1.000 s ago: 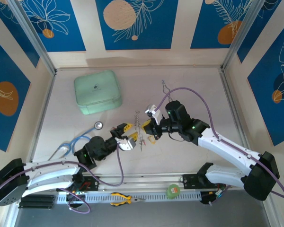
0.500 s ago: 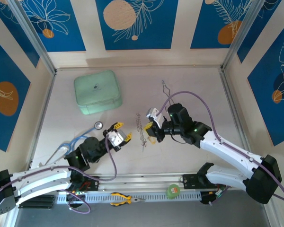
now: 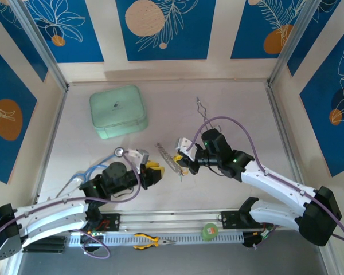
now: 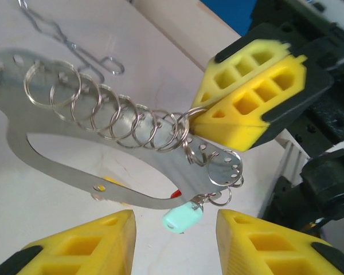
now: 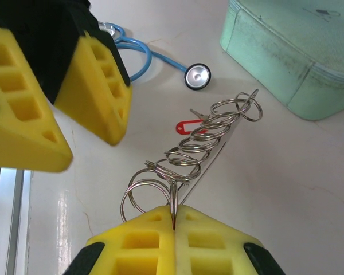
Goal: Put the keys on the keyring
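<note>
Pale desk (image 3: 241,114) boxed in by blue leaf-print walls. Top view: mint case (image 3: 118,110) at 10 o'clock, bent wire (image 3: 202,106) at 12, stethoscope (image 3: 97,167) at 8, pliers (image 3: 152,241) and green tape roll (image 3: 209,231) on the near rail at 6. Keyring (image 3: 167,156) is mid-desk, a thin grey strip between the two arms, with the left gripper (image 3: 155,172) at its 7 o'clock and the right gripper (image 3: 180,162) at its 4 o'clock. Grips are too small to read from up here.

Right wrist view gives the grip. The yellow fingers (image 5: 149,240) are pressed together on the near end of the keyring, and a chain of split rings (image 5: 206,137) runs away toward 1 o'clock. Red-tag key (image 5: 190,126) lies on the desk just past the rings. The stethoscope's chest piece and the mint case sit beyond, at 12 and 2.

Left wrist view gives the detail. The keyring is a flat oval loop with punched holes, strung with the split rings, and the right gripper is clamped on it from 2 o'clock. Green-tag key (image 4: 182,217) hangs off the loop's lower end. A red sliver shows under the band. The left gripper's fingers (image 4: 86,246) stand apart at 6 o'clock, with the green tag beyond their tips and touching neither finger. The bent wire lies at 11.
</note>
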### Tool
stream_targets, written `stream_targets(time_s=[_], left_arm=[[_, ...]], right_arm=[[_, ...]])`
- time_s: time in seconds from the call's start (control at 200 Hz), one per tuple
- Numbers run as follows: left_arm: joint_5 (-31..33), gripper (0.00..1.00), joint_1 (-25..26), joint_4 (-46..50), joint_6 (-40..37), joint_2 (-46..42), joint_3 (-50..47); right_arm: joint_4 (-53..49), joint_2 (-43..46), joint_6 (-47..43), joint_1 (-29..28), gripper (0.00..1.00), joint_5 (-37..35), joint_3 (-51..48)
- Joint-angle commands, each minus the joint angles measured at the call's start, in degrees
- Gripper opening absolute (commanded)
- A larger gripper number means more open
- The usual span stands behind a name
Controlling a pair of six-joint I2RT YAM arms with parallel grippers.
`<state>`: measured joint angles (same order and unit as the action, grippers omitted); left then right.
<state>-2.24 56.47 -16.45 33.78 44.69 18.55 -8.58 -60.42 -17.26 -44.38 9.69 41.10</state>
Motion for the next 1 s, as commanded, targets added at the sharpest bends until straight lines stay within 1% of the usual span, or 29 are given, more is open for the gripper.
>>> stream_targets(time_s=[0.0,0.125,0.305,0.39,0.495,0.65,0.765,0.895,0.995], left_arm=[[-3.6,0.40,-1.2,-6.8,9.7,1.7,0.2],[-4.4,0.41,-2.7,-13.0,13.3,3.3,-1.4],[-7.0,0.37,-4.1,-18.6,17.7,5.1,-2.7],[-7.7,0.36,-4.3,-17.7,19.0,5.5,-2.6],[-7.0,0.35,-4.7,-16.5,20.1,5.6,-2.5],[-6.9,0.30,-5.1,-13.7,20.5,6.2,-1.3],[-6.7,0.29,-5.6,-12.1,20.7,6.6,-1.0],[-6.9,0.28,-6.0,-12.2,20.8,7.1,-0.7],[-7.4,0.25,-6.4,-13.6,20.9,7.5,-0.6]], right_arm=[[2.6,0.0,-1.9,-1.1,0.00,-0.3,0.4],[2.6,-0.7,-1.9,-1.9,0.00,-0.7,0.8],[2.6,-2.1,-0.8,-2.7,0.00,-2.8,2.2],[2.7,-2.8,0.4,-2.8,0.00,-3.2,3.0],[3.3,-2.9,0.7,-3.1,0.00,-2.4,3.0],[3.3,-2.7,0.4,-3.5,0.00,-1.4,2.9],[2.8,-2.6,0.5,-3.6,0.00,-0.5,3.1],[2.6,-2.5,0.9,-3.7,0.00,0.4,3.3],[2.6,-2.8,1.0,-4.1,0.00,0.8,3.5]])
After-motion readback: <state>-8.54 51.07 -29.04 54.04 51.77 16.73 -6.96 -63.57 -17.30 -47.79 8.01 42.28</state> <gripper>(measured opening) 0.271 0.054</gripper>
